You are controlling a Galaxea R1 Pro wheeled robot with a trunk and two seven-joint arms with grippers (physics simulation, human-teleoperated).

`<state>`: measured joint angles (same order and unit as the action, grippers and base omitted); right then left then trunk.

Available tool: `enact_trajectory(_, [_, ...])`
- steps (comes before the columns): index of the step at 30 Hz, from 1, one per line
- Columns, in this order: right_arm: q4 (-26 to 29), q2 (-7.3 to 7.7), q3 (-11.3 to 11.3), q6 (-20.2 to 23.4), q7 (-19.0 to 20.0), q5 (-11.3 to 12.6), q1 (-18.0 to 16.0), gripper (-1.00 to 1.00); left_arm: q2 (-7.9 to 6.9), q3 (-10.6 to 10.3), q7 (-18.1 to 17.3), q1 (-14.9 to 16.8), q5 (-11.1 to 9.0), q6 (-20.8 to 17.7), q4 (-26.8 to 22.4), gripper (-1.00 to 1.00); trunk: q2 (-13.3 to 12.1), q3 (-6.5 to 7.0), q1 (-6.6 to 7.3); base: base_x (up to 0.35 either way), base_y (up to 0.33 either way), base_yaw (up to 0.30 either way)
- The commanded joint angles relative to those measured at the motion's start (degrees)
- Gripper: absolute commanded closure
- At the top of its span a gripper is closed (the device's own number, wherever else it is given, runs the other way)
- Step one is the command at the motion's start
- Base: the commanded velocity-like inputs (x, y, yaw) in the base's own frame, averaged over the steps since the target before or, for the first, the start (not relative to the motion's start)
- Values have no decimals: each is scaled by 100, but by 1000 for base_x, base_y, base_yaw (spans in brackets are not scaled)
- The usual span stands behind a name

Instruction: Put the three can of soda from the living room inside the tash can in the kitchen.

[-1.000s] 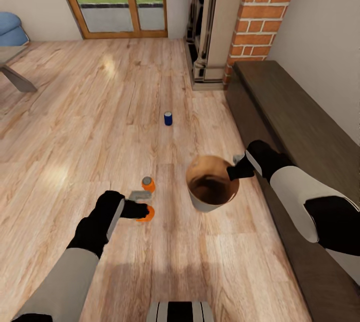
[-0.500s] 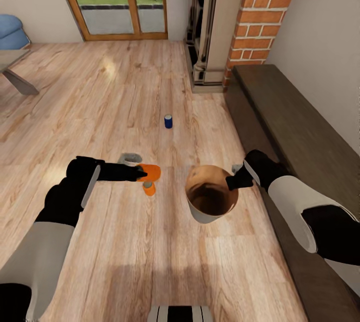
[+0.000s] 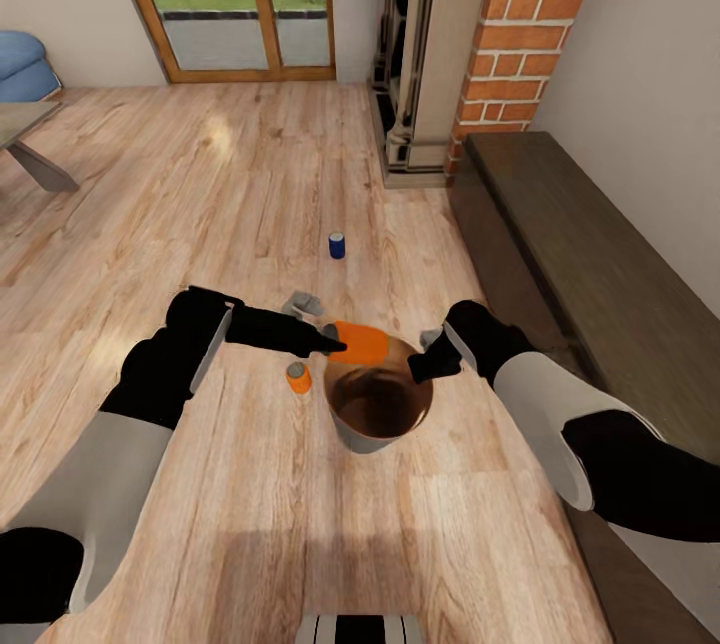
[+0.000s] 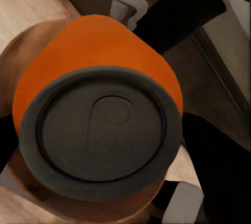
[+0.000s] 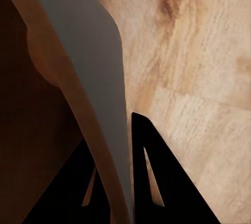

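A warm wood-plank floor [image 3: 200, 184] with pale, glossy patches runs from the wood-framed glass doors at its far edge to the near edge below the head camera. A small dark blue soda can with a silvery top [image 3: 337, 245] stands upright on the planks near the middle, well apart from the fireplace base at the far right corner. Nearer, a small orange soda can with a grey top [image 3: 297, 377] also stands upright on the boards. A long dark wooden bench [image 3: 600, 274] rests along the floor's right edge.
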<state>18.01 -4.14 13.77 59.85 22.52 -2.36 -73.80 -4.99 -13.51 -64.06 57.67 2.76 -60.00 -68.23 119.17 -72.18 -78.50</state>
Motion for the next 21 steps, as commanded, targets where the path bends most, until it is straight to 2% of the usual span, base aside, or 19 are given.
enact_trajectory(1, [1, -56, -26, 15, 25, 93, -1, 100, 87, -138, -12, 8, 22, 0, 119, 100, 0, 1, 1, 0, 0, 0])
enact_trajectory(2, [1, -77, -25, 15, 25, 93, 2, 100, 122, -216, -15, 11, 27, 0, 185, 100, 0, 1, 1, 0, 0, 0])
enact_trajectory(3, [1, -106, -24, 15, 21, 91, 7, 100, 176, -416, -8, 14, 35, 0, 358, 100, 0, 1, 1, 0, 0, 0])
enact_trajectory(4, [1, -116, -24, 15, 20, 90, 8, 100, 195, -512, 0, 15, 40, 0, 452, 100, 0, 1, 1, 0, 0, 0])
enact_trajectory(9, [12, -152, -13, 15, 16, 80, 13, 100, 301, -870, 145, 23, 53, 0, 893, 100, 0, 1, 1, 0, 0, 0])
enact_trajectory(11, [21, -159, -9, 15, 16, 74, 14, 100, 381, -944, 385, 24, 64, 0, 994, 100, 0, 1, 1, 0, 0, 0])
enact_trajectory(14, [43, -167, -5, 15, 15, 70, 14, 100, 477, -998, 724, 23, 215, 0, 1068, 100, 0, 1, 1, 0, 0, 0])
enact_trajectory(16, [47, -170, -3, 15, 15, 70, 15, 100, 494, -1010, 787, 24, 295, 0, 1080, 100, 0, 1, 1, 0, 0, 0])
enact_trajectory(21, [53, -191, 2, 15, 15, 78, 15, 100, 561, -1021, 900, 19, 659, 0, 1098, 100, 0, 1, 1, 0, 0, 0])
